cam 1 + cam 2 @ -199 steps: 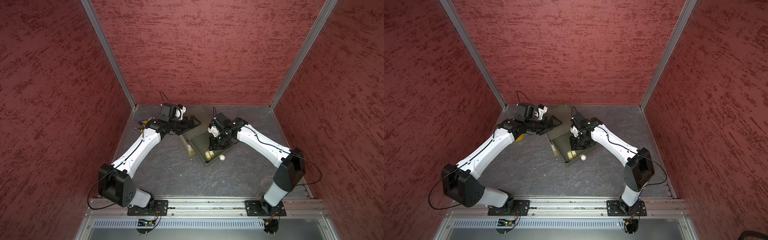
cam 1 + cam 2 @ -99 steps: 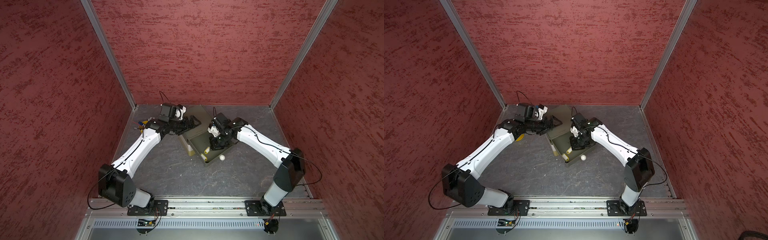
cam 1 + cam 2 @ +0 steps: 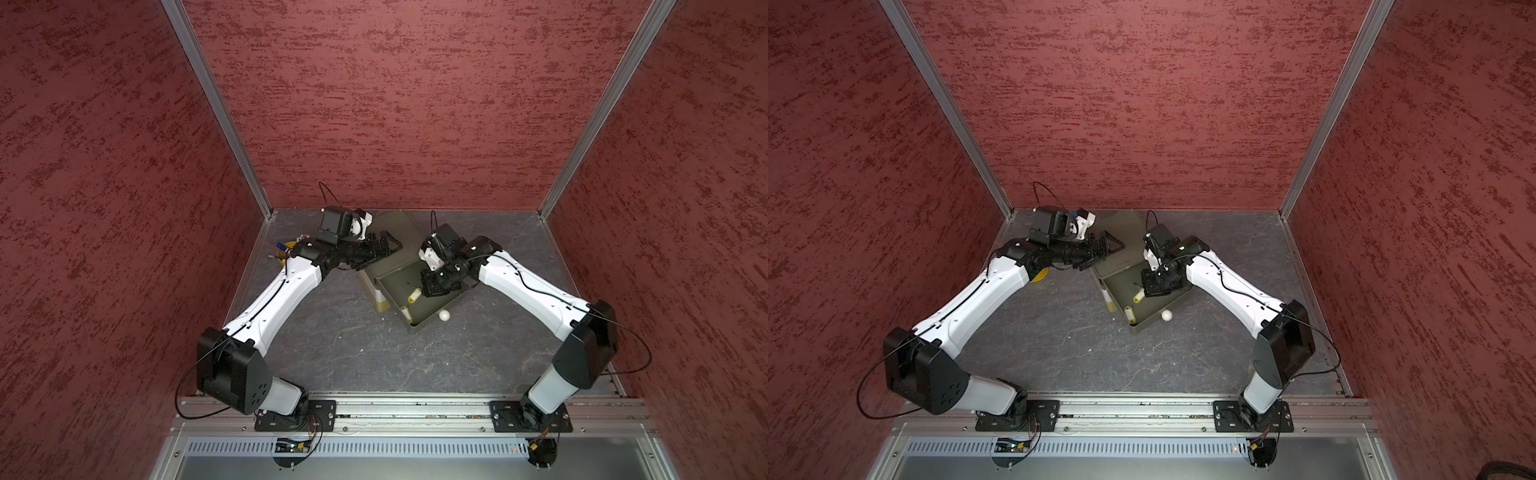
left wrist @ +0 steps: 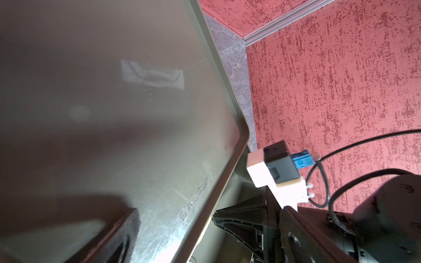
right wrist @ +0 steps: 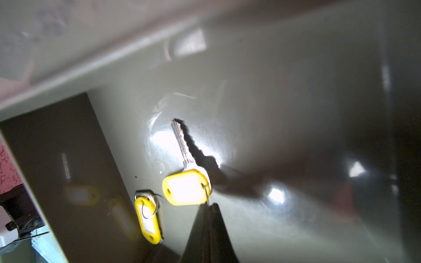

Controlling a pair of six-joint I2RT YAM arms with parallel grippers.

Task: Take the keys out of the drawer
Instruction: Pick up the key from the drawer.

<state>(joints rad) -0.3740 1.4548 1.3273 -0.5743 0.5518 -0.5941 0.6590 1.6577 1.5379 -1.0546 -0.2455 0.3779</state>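
The olive drawer (image 3: 420,328) stands pulled out of its olive cabinet (image 3: 390,232). My right gripper (image 5: 208,205) reaches down into it and is shut on the wire ring of a key with a yellow tag (image 5: 184,190). That key hangs just above the drawer floor (image 5: 273,113) and casts a shadow; both top views show it (image 3: 413,296) (image 3: 1139,296). A second yellow-tagged key (image 5: 148,218) lies by the drawer's front wall (image 3: 406,313). My left gripper (image 4: 182,227) is open, its fingers straddling the cabinet top's edge (image 4: 227,159).
A white ball knob (image 3: 444,316) sticks out of the drawer's front. A yellow object (image 3: 286,249) lies on the grey floor behind my left forearm, partly hidden. Red walls close in the back and both sides.
My right gripper's jaws have closed onto the key's ring, and the yellow tag has risen slightly off the drawer floor. The left arm has stayed on the cabinet.
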